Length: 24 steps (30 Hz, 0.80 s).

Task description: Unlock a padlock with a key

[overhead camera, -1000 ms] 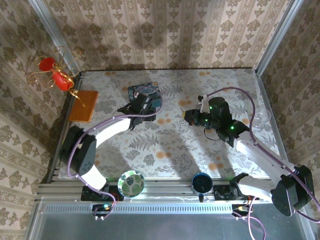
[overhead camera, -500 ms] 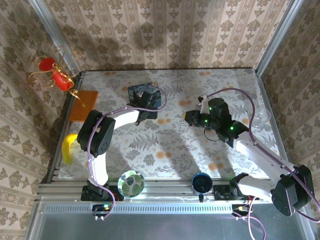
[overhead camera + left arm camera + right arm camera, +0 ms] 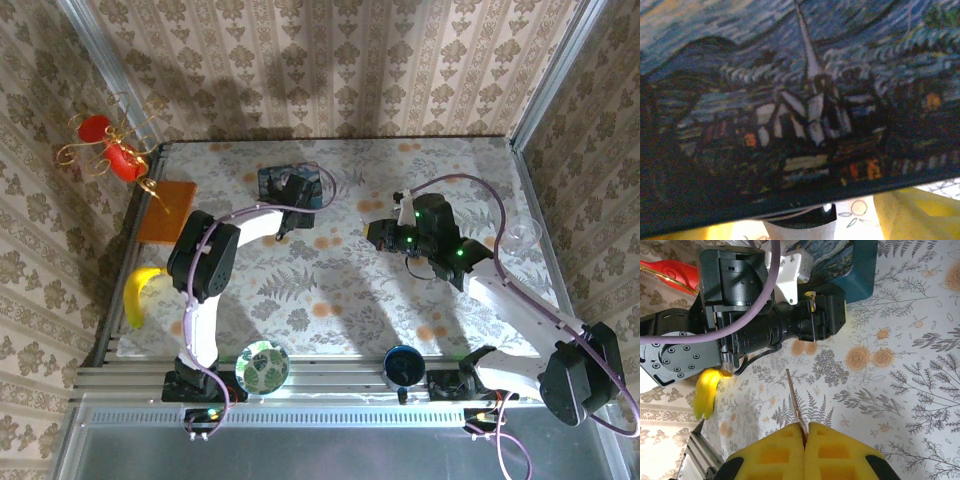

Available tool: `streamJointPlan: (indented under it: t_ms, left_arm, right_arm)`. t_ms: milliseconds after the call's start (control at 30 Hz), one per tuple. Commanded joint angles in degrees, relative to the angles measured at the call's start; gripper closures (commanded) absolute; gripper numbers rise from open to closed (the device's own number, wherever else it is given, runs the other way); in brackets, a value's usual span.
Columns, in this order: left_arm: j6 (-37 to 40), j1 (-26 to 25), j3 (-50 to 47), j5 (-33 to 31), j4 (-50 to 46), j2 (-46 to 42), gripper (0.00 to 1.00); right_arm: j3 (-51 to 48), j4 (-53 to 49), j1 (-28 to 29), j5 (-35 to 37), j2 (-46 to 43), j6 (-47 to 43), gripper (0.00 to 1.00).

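Note:
The blue painted tin (image 3: 300, 186) sits at the back middle of the table, and my left gripper (image 3: 290, 200) is pressed up against its near side. In the left wrist view the tin's lid (image 3: 805, 100) is very close, and my left gripper (image 3: 800, 224) has its yellow pads wide apart at the bottom corners. A pale grey piece (image 3: 805, 231) shows between them under the tin's edge; I cannot tell whether it is the padlock. My right gripper (image 3: 805, 432) is shut on the key (image 3: 794, 397), a thin sliver pointing towards the left gripper's body (image 3: 790, 325). The right gripper (image 3: 375, 232) hovers right of the tin.
A banana (image 3: 140, 295) lies at the left edge, behind it an orange pad (image 3: 167, 210) and a red ornament (image 3: 110, 150). A patterned bowl (image 3: 263, 368) and a blue cup (image 3: 403, 365) stand on the near rail. A clear glass (image 3: 520, 238) is at the right.
My left arm has swung its elbow right and pushed the gripper farther back against the tin, uncovering the banana. The left jaws have narrowed a little. The right arm has barely moved.

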Motion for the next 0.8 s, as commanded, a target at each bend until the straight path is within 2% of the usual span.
streamJointPlan:
  t_ms: [0, 300, 600, 667, 767]
  left_arm:
    - [0.4, 0.1, 2.7, -1.3, -1.1, 1.4, 0.32]
    - [-1.9, 0.2, 4.3, -3.4, -2.5, 2.9, 0.41]
    - [-0.7, 0.2, 6.0, -4.5, -2.3, 4.7, 0.49]
    - [-0.5, 0.2, 6.3, -4.7, -2.3, 5.1, 0.54]
    - [-0.5, 0.2, 6.4, -4.9, -2.1, 5.4, 0.67]
  right_arm:
    - [2.0, 1.3, -0.2, -1.6, 0.5, 0.1, 1.0]
    - [1.4, 1.8, -0.1, -2.1, 0.5, 0.3, 1.0]
    - [0.6, 1.8, -0.1, -1.8, -0.3, 0.1, 1.0]
    - [0.6, 1.5, -0.1, -1.5, -0.6, 0.0, 1.0]
    - [0.8, 0.7, -0.1, -0.9, -0.8, -0.4, 1.0]
